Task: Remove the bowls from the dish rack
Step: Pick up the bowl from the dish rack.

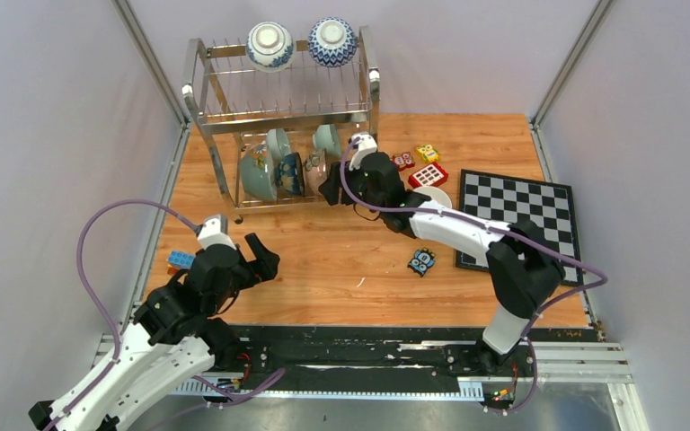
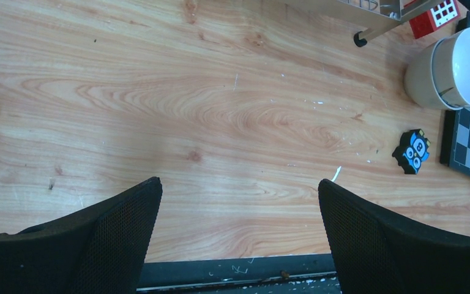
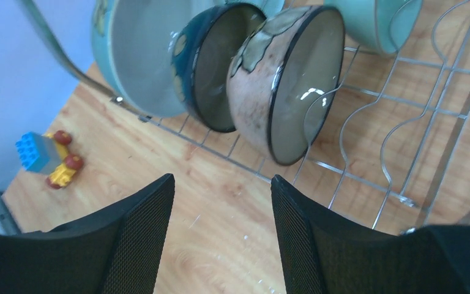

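Right gripper [image 3: 221,180], jaws parted and empty, poised before the brown bowl [image 3: 294,79] (next: straddle its rim) in the dish rack [image 1: 283,117].

Left arm [image 1: 148,346]: folded low over the near-left corner of the counter [image 1: 341,260], forearm angled inward. Left hand [image 1: 260,260]: jaws spread to full width, empty. Right arm [image 1: 454,229]: extended far forward and leftward from its base, elbow raised. Right hand [image 1: 330,187]: pitched downward, jaws moderately parted, gripping nothing.
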`<state>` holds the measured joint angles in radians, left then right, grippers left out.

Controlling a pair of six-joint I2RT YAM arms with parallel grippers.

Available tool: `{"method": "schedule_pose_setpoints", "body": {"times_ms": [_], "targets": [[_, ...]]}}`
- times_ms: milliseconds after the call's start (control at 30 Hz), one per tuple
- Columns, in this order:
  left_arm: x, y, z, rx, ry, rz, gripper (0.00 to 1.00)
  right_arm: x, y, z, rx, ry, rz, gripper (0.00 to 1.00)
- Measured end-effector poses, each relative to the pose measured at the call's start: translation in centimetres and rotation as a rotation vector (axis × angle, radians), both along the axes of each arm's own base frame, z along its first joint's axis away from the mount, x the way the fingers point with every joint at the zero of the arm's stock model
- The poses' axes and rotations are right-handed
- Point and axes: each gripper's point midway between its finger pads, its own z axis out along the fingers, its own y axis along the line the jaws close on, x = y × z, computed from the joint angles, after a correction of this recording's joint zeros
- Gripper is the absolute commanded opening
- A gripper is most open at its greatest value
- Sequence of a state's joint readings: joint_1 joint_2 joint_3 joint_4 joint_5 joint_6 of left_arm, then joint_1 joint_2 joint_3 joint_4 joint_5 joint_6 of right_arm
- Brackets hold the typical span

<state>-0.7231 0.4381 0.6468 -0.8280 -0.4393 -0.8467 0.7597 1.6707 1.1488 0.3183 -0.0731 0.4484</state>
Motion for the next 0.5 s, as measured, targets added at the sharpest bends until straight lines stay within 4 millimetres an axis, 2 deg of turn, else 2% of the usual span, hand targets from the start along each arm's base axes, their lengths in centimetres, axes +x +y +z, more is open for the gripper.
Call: {"method": "schedule_pose_setpoints", "body": {"times_ms": [233,500], "targets": [[-0.7,0.8,0.5,-0.017,-0.024,0.009,1.00,2.4,0.5,-2.1,-0.102,-0.056,-0.015,0.62],[-0.7,0.8,0.2,-0.002,-0.007,0.009,1.00,4.5,1.4,-1.5,-0.128,-0.100,-0.012,0.60]]}}
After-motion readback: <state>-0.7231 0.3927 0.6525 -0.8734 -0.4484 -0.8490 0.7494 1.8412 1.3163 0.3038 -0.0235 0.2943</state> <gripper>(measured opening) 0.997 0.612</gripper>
